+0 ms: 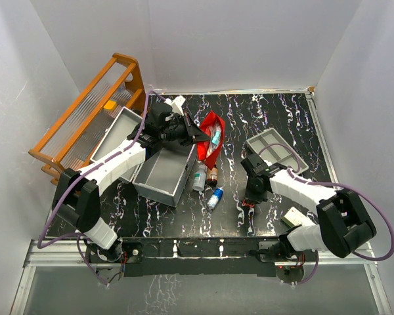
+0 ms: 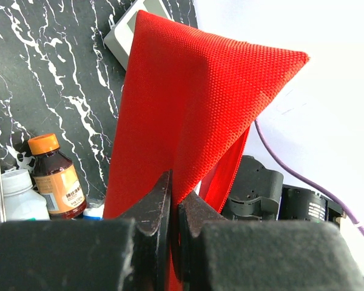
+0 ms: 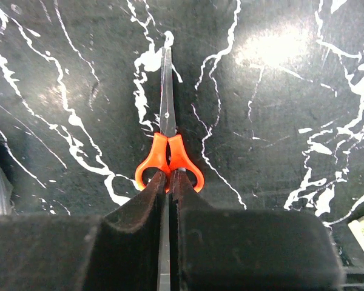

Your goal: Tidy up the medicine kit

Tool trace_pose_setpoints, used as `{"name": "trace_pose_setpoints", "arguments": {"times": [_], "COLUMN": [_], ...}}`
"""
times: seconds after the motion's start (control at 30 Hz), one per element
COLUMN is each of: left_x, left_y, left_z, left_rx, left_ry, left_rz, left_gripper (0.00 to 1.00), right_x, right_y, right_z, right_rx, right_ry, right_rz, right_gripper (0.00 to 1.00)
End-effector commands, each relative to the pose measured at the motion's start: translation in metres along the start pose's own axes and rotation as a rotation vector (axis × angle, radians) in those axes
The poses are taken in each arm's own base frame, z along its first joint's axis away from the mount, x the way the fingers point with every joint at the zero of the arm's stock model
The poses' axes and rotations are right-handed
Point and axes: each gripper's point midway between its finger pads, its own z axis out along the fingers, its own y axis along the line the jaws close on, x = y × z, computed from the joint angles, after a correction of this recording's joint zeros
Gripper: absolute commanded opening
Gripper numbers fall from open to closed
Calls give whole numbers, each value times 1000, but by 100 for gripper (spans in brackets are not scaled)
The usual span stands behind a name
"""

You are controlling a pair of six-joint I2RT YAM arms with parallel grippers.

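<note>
Top external view: large light-grey hard medicine kit box (image 1: pixel 156 190) sits open on the black white-veined marble-pattern table (image 1: pixel 282 111), left of centre, under the left arm. Its lid leans back toward an orange wooden slatted rack (image 1: pixel 85 111). The left fingers (image 1: pixel 196 133) are at the top edge of a small red fabric pouch (image 1: pixel 209 152), just right of the kit. Three small bottles lie between pouch and near edge. A shallow grey divided tray (image 1: pixel 276 149) is far right. The right fingers (image 1: pixel 249 197) point down at the table over orange-handled scissors (image 1: pixel 248 207).

Left wrist view: left fingers (image 2: pixel 175 195) pinched tight on the red pouch (image 2: pixel 188 103), fabric lifted into a peak. Brown bottle with orange cap (image 2: pixel 54 176) and white bottle (image 2: pixel 18 197) stand beside it, tray corner (image 2: pixel 124 33) behind.

Right wrist view: right fingers (image 3: pixel 168 179) closed together, tips on the spot where the two handle loops of the scissors (image 3: pixel 165 121) meet. Scissors lie flat, blades pointing away. Cannot tell whether they are actually gripped.
</note>
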Motion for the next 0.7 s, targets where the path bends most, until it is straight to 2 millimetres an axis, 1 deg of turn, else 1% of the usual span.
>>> {"name": "trace_pose_setpoints", "arguments": {"times": [0.0, 0.13, 0.23, 0.4, 0.57, 0.67], "left_x": [-13, -12, -8, 11, 27, 34], "left_y": [-25, -30, -36, -44, -50, -46], "left_z": [-1, 7, 15, 40, 65, 78], "left_rx": [84, 114, 146, 170, 215, 213], "left_ry": [-18, -10, 1, 22, 40, 44], "left_rz": [18, -4, -22, -53, -137, -170], "left_gripper": [0, 0, 0, 0, 0, 0], "right_x": [-26, -46, -60, -76, -87, -92], "right_y": [14, 16, 11, 2, 3, 0], "right_z": [-5, -26, -45, -74, -109, -130], "right_rx": [-72, -97, -95, -123, -205, -222], "right_ry": [-138, -243, -337, -476, -572, -614], "right_rz": [25, 73, 127, 213, 277, 298], "right_gripper": [0, 0, 0, 0, 0, 0]}}
